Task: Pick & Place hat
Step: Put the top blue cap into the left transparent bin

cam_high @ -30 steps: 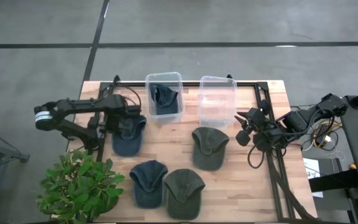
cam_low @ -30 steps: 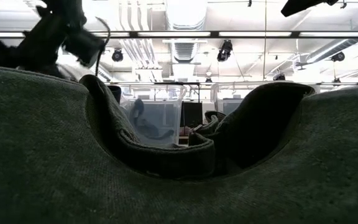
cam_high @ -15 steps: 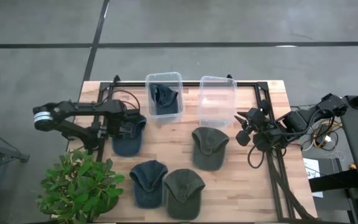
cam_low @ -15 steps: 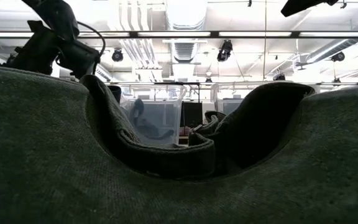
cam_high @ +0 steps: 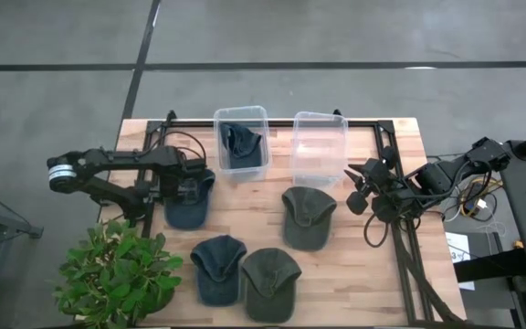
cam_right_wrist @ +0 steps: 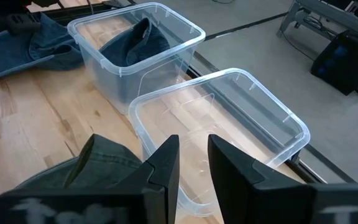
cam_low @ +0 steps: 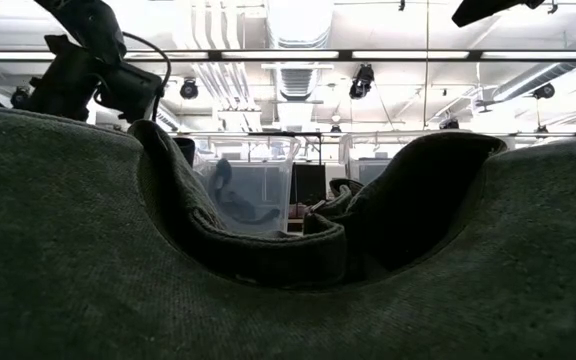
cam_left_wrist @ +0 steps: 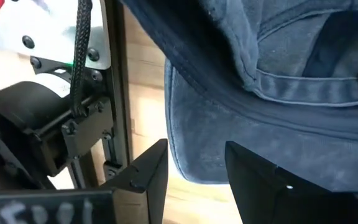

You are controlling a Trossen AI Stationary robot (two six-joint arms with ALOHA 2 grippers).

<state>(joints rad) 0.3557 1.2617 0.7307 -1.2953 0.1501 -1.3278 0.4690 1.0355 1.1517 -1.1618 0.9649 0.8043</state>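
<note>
A blue cap (cam_high: 188, 206) lies flat on the table's left part. My left gripper (cam_left_wrist: 196, 183) points down at it, open, with one finger on each side of the cap's left edge. A green cap (cam_high: 307, 217) lies in the middle. Another blue cap (cam_high: 217, 267) and another green one (cam_high: 270, 281) lie near the front edge. At the back, one clear bin (cam_high: 241, 112) holds a blue cap (cam_right_wrist: 138, 38), and the clear bin (cam_high: 320, 117) beside it holds nothing. My right gripper (cam_right_wrist: 194, 165) hovers at the table's right, narrowly open, with nothing between its fingers. My left gripper comes from above with its fingers (cam_left_wrist: 148, 174) astride the blue cap's left edge (cam_left_wrist: 188, 158), near the back strap. The cap lies flat on the table. Whether a finger touches the cloth, I cannot tell.
A potted plant (cam_high: 117, 270) stands at the near left corner. A black frame (cam_high: 272, 122) runs along the table's back and right side. In the low view, a green cap (cam_low: 268, 300) right at the lens blocks most of the table.
My left gripper has come down toward the blue cap and tipped more steeply downward, then kept still. The cap has not moved.
</note>
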